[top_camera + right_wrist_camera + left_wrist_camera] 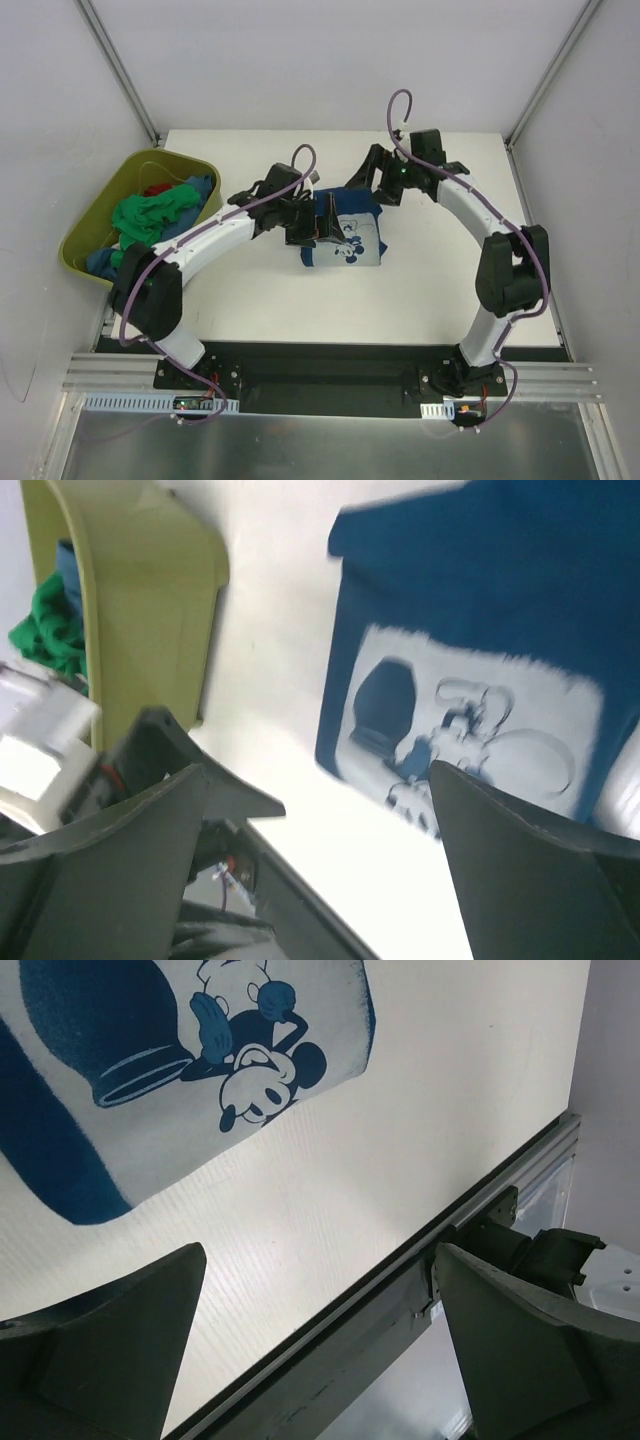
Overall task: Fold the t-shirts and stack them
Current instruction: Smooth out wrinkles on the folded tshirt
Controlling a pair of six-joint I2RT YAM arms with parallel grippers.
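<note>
Both arms of a tabletop robot hovered over a dark navy t-shirt (352, 243) that lay near the middle of the white table (440, 300), loosely bunched with its pale Mickey Mouse print (255, 1075) facing up. The left gripper (303, 226) hung at the shirt's left edge with its jaws spread wide and nothing between them; its wrist camera showed only bare table between the fingers, the cloth lying just beyond. The right gripper (377, 182) was poised at the shirt's far edge, likewise released and empty. Whether either finger brushed the fabric could not be told from above.

At the table's far left corner, an olive-green plastic tub (88, 228) held the rest of the load: a bright green t-shirt (150, 215) bunched on top, a red one (155, 188) showing behind it and blue cloth (200, 188) at the sides, all crumpled and unfolded.

By the look of it, the job was at an early stage. The navy shirt was not yet spread flat or folded, but would form the base of the stack. The shirts in the tub had yet to be lifted out, laid flat, folded and placed on top of it.
</note>
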